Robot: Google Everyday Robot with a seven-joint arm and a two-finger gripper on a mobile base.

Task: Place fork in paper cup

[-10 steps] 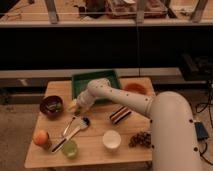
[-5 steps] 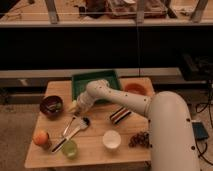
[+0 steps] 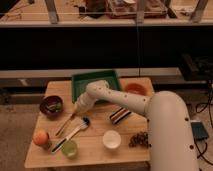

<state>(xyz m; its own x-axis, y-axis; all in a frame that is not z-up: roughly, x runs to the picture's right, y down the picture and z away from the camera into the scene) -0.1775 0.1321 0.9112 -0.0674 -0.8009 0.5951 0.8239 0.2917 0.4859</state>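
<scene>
The fork [image 3: 65,125] is slim and pale tan. It lies slantwise on the left part of the wooden table [image 3: 95,152], beside the white-handled brush [image 3: 70,136]. The white paper cup [image 3: 111,139] stands upright near the table's front, right of the brush. My gripper [image 3: 78,111] hangs at the end of the white arm, right at the fork's upper end and left of the cup. Whether it touches the fork does not show.
A green tray [image 3: 95,80] sits at the back. A dark bowl [image 3: 51,105] is at the left and an orange bowl [image 3: 135,89] at the back right. A translucent green cup [image 3: 70,148] and an orange fruit [image 3: 41,137] are at the front left. A striped packet [image 3: 119,115] and a dark cluster [image 3: 140,140] lie to the right.
My gripper has come down a little toward the fork's upper end. The fork's lower end has shifted left; the brush and cup have not moved.
</scene>
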